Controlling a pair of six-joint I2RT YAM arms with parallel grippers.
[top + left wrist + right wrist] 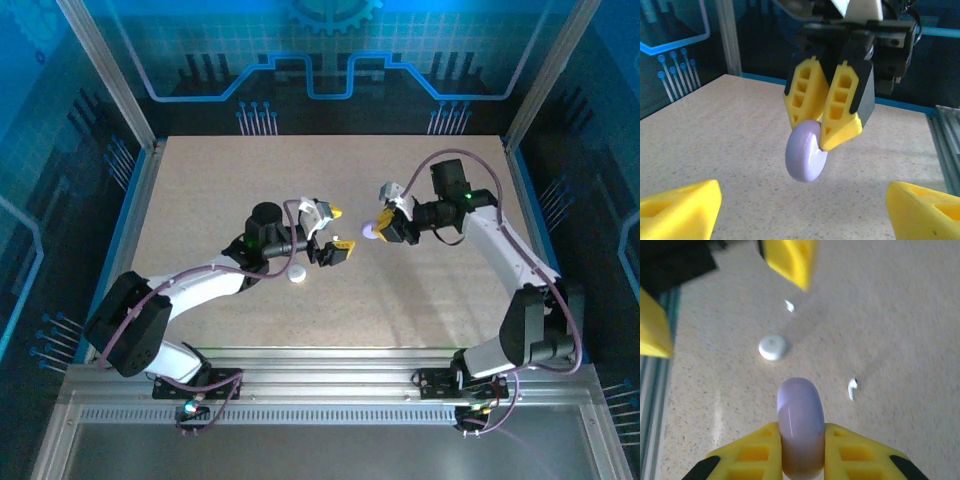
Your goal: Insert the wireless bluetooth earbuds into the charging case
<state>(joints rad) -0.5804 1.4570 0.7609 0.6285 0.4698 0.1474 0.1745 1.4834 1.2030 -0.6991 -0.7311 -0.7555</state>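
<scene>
My right gripper is shut on a lavender round charging case, held on edge above the table with the case sticking out past the fingertips. The case looks closed. Facing it, my left gripper stands open, its yellow fingers spread wide and apart from the case, nothing between them. Two tiny white earbuds lie on the table below: one earbud to the left of the case, the other earbud farther off near the left gripper's finger.
A white round puck lies on the speckled tabletop beside the left arm's forearm. Metal rails run along the near edge, and blue walls close in the back and sides.
</scene>
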